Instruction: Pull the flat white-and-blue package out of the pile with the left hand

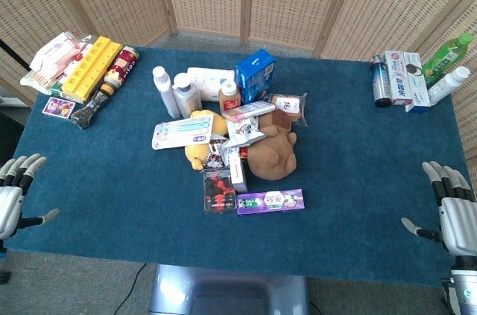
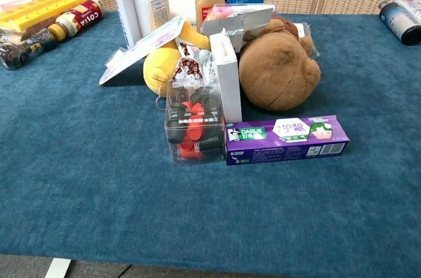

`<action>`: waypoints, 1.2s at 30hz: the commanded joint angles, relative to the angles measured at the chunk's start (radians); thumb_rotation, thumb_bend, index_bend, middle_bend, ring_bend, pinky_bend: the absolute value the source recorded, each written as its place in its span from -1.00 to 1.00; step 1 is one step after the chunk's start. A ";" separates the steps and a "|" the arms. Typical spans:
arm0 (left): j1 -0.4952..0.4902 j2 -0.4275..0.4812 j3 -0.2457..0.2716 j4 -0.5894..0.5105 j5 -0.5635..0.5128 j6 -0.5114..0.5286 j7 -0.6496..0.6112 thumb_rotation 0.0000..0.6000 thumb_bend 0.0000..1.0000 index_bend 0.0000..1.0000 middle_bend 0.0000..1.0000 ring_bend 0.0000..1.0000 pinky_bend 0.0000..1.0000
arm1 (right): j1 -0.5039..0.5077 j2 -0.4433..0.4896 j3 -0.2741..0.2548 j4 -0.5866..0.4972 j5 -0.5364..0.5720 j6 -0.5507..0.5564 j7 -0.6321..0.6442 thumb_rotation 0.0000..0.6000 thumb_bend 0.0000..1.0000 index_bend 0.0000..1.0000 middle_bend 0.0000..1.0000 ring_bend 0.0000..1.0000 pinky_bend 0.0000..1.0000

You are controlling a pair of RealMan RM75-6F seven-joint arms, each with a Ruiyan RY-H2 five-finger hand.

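The flat white-and-blue package (image 1: pixel 181 133) lies on the left side of the pile, leaning on a yellow plush toy (image 1: pixel 201 145); in the chest view the package (image 2: pixel 141 49) tilts up against that yellow plush toy (image 2: pixel 162 66). My left hand (image 1: pixel 16 192) rests at the table's near left edge, fingers spread, holding nothing, far from the package. My right hand (image 1: pixel 455 211) sits at the near right edge, likewise spread and holding nothing. Neither hand shows in the chest view.
The pile also holds a brown plush (image 1: pixel 270 153), a purple toothpaste box (image 1: pixel 270 201), a clear box with red parts (image 1: pixel 218 190), white bottles (image 1: pixel 177 91) and a blue carton (image 1: pixel 255 74). Snacks (image 1: pixel 82 69) lie far left, bottles and boxes (image 1: pixel 417 77) far right.
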 commanded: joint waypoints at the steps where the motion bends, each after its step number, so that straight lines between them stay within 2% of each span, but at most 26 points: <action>1: -0.001 -0.002 0.000 0.002 0.000 -0.003 0.001 1.00 -1.00 -0.78 -1.00 -1.00 -1.00 | 0.000 0.001 -0.002 -0.001 -0.002 0.000 -0.002 1.00 -1.00 -1.00 -1.00 -1.00 -1.00; 6: -0.012 -0.010 -0.012 0.007 -0.018 -0.024 -0.013 1.00 -1.00 -0.78 -1.00 -1.00 -1.00 | 0.001 -0.002 -0.002 0.000 0.001 -0.004 -0.009 1.00 -1.00 -1.00 -1.00 -1.00 -1.00; 9: -0.040 -0.027 -0.028 0.025 -0.037 -0.071 -0.034 1.00 -1.00 -0.78 -1.00 -1.00 -1.00 | 0.002 -0.005 -0.002 0.002 0.007 -0.008 -0.017 1.00 -1.00 -1.00 -1.00 -1.00 -1.00; 17: -0.176 -0.130 -0.100 0.130 -0.059 -0.199 -0.062 1.00 -1.00 -0.76 -1.00 -1.00 -1.00 | 0.001 -0.004 -0.002 -0.004 0.006 -0.005 -0.018 1.00 -1.00 -1.00 -1.00 -1.00 -1.00; 25: -0.324 -0.243 -0.147 0.221 -0.090 -0.341 0.019 1.00 -1.00 -0.79 -1.00 -1.00 -1.00 | 0.001 0.001 0.002 -0.001 0.011 -0.007 -0.003 1.00 -1.00 -1.00 -1.00 -1.00 -1.00; 36: -0.450 -0.381 -0.192 0.315 -0.185 -0.471 0.101 1.00 -1.00 -0.80 -1.00 -1.00 -1.00 | 0.001 0.012 0.005 0.002 0.013 -0.012 0.026 1.00 -1.00 -1.00 -1.00 -1.00 -1.00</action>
